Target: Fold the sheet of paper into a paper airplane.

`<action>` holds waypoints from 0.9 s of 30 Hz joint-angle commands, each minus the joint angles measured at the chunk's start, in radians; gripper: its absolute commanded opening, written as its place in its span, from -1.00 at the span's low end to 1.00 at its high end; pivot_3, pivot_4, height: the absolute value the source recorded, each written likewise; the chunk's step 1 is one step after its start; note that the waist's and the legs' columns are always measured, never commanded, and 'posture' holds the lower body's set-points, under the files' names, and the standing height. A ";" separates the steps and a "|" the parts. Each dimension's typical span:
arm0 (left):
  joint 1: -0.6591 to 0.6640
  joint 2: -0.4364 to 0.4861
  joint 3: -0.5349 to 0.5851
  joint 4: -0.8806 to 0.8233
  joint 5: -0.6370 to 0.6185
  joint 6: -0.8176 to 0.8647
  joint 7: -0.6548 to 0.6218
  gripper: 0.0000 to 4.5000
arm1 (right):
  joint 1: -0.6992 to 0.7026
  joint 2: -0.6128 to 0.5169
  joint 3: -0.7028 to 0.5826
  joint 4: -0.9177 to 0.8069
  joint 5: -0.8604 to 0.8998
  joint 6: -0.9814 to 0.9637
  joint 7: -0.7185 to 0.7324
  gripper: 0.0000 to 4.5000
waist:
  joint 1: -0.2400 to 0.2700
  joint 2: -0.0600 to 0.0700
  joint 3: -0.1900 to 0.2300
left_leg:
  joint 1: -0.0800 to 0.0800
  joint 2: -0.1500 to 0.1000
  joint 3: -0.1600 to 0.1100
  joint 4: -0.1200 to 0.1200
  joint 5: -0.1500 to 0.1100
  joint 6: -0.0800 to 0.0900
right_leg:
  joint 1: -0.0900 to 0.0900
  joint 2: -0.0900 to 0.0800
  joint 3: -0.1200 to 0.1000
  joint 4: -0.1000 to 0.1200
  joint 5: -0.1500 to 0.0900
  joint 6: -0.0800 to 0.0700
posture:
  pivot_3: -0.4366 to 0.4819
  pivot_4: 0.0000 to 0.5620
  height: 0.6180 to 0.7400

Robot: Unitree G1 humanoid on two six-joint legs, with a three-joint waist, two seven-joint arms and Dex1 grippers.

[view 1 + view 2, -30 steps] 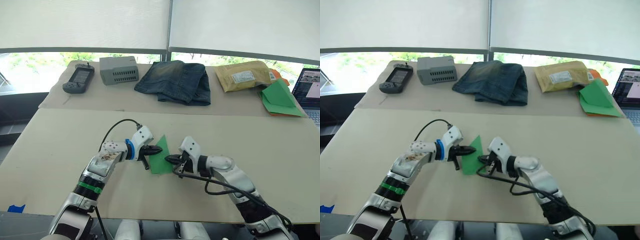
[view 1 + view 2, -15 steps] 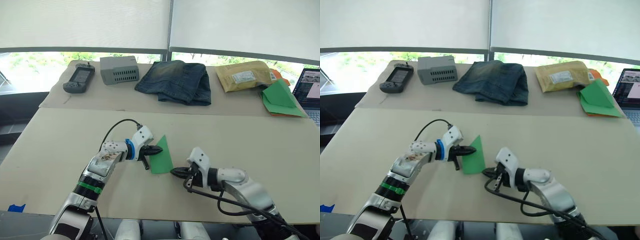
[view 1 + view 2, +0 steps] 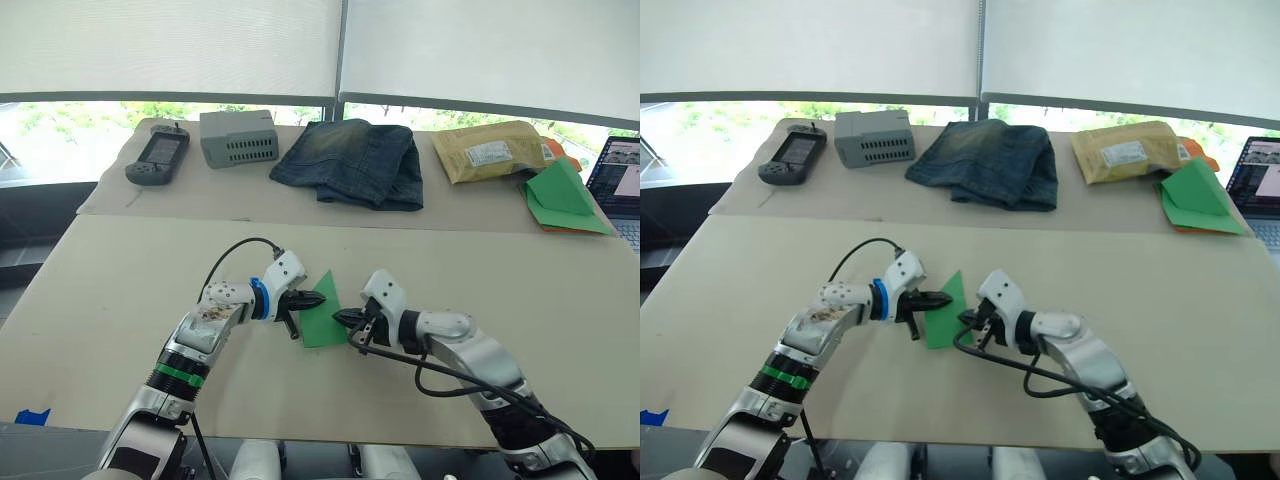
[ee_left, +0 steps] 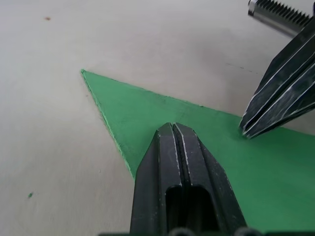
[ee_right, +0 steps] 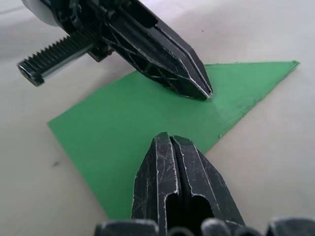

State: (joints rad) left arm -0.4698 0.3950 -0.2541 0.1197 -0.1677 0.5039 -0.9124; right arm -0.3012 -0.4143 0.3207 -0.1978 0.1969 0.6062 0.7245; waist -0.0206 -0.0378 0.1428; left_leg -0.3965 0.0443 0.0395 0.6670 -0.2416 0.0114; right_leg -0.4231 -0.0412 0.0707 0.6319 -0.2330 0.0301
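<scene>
The sheet of paper (image 3: 323,320) lies flat on the beige table (image 3: 120,290) as a bright green pointed triangular wedge, its tip pointing away from me. My left gripper (image 3: 318,299) is shut, its tip resting on the wedge's left part (image 4: 147,105). My right gripper (image 3: 338,318) is shut too, its tip touching the wedge's right side (image 5: 113,128). Neither gripper holds the paper between its fingers. In the right wrist view the left gripper (image 5: 206,93) presses down near the wedge's middle.
Along the far table lie a handheld device (image 3: 157,158), a grey box (image 3: 238,138), folded jeans (image 3: 355,162), a padded envelope (image 3: 490,152), a green paper stack with orange edges (image 3: 560,197) and a laptop (image 3: 615,178). Bare tabletop surrounds the wedge.
My right gripper drew back off the paper toward the table's near edge half a second ago, then came back to the wedge's right side. The left gripper stayed put.
</scene>
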 commanded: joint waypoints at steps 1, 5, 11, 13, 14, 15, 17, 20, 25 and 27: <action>0.019 0.000 0.001 -0.012 0.006 0.029 0.028 -1.00 | -0.021 -0.003 0.048 0.040 -0.057 -0.045 0.000 -0.98 | -0.001 0.000 0.000 | 0.000 0.000 0.000 0.000 0.000 0.000 | 0.000 0.000 0.000 0.000 0.000 0.000 | -0.05 -0.47 0.90; 0.013 -0.012 0.026 -0.026 -0.013 0.054 0.049 -1.00 | -0.024 -0.005 0.096 0.091 -0.100 -0.047 0.003 -0.98 | -0.003 0.000 0.000 | 0.002 0.000 0.000 0.000 0.000 0.000 | 0.002 0.000 0.000 0.000 0.000 0.000 | -0.05 -0.47 0.90; -0.064 -0.045 0.091 0.060 -0.020 0.014 0.111 -1.00 | -0.017 0.007 0.112 0.100 -0.101 -0.027 0.011 -0.98 | -0.004 0.000 0.000 | 0.004 0.001 0.000 0.000 0.000 0.000 | 0.003 0.001 0.000 0.001 0.001 -0.001 | -0.05 -0.47 0.90; -0.093 -0.057 0.096 0.094 -0.028 0.000 0.107 -1.00 | -0.015 0.007 0.113 0.098 -0.106 -0.024 0.010 -0.98 | -0.005 0.000 0.000 | 0.004 0.001 0.000 0.000 0.000 0.000 | 0.002 0.001 0.000 0.001 0.001 -0.001 | -0.05 -0.47 0.90; -0.107 -0.065 0.097 0.108 -0.034 -0.006 0.100 -1.00 | -0.013 0.011 0.111 0.098 -0.104 -0.021 0.007 -0.98 | -0.006 0.000 0.000 | 0.004 0.001 0.000 0.000 0.000 0.000 | 0.002 0.001 0.000 0.001 0.001 -0.001 | -0.05 -0.47 0.90; -0.119 -0.072 0.096 0.121 -0.037 -0.011 0.094 -1.00 | -0.012 0.013 0.110 0.098 -0.105 -0.019 0.005 -0.98 | -0.007 0.000 0.000 | 0.004 0.001 0.000 0.000 0.000 0.000 | 0.002 0.002 0.000 0.001 0.001 -0.001 | -0.05 -0.47 0.90; -0.137 -0.082 0.087 0.148 -0.033 -0.036 0.079 -1.00 | -0.008 0.016 0.109 0.095 -0.105 -0.018 0.002 -0.98 | -0.010 0.000 0.000 | 0.004 0.001 0.000 0.000 0.000 0.000 | 0.003 0.002 0.000 0.001 0.001 -0.001 | -0.05 -0.47 0.90; -0.149 -0.091 0.079 0.183 -0.027 -0.071 0.056 -1.00 | -0.003 0.021 0.110 0.091 -0.108 -0.015 -0.005 -0.98 | -0.018 0.000 0.000 | 0.003 0.001 0.000 0.000 0.000 0.000 | 0.002 0.002 0.000 0.000 0.001 -0.001 | -0.05 -0.47 0.90; -0.208 -0.109 0.075 0.309 0.001 -0.138 0.050 -1.00 | 0.010 0.031 0.103 0.084 -0.110 -0.012 -0.015 -0.98 | -0.020 0.000 0.000 | 0.003 0.001 0.000 0.000 0.000 0.000 | 0.002 0.002 0.000 0.000 0.001 -0.001 | -0.05 -0.47 0.90; -0.248 -0.122 0.079 0.387 0.020 -0.174 0.068 -1.00 | 0.014 0.035 0.098 0.082 -0.111 -0.009 -0.018 -0.98 | -0.019 0.000 0.000 | 0.003 0.001 0.000 0.000 0.000 0.000 | 0.003 0.002 0.000 0.000 0.001 -0.001 | -0.05 -0.47 0.90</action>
State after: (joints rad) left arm -0.6770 0.2821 -0.1811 0.4749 -0.1579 0.3742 -0.8530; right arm -0.3208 -0.3773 0.3818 -0.1542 0.1010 0.5462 0.7078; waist -0.0399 -0.0383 0.1425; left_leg -0.3934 0.0448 0.0393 0.6670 -0.2415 0.0114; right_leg -0.4203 -0.0395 0.0710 0.6321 -0.2316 0.0296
